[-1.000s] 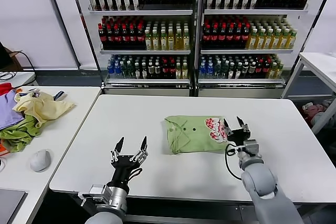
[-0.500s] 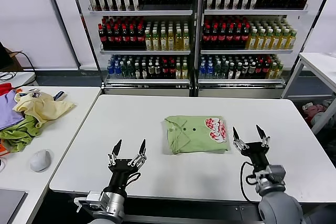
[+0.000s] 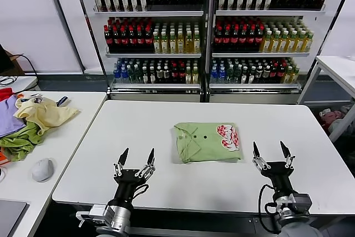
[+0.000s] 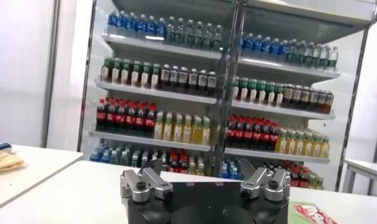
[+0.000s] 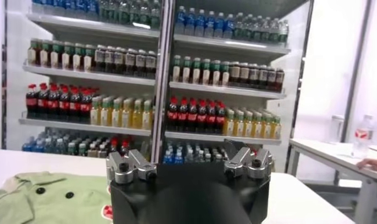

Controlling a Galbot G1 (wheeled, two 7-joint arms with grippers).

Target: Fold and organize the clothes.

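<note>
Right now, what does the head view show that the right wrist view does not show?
Only the head view shows both open grippers, left gripper and right gripper, near the white table's front edge, the shirt's red-and-white graphic whole, and the side table's garment pile. Only the right wrist view shows a second white table with a bottle. Both show the folded green shirt and the drinks cooler.
</note>
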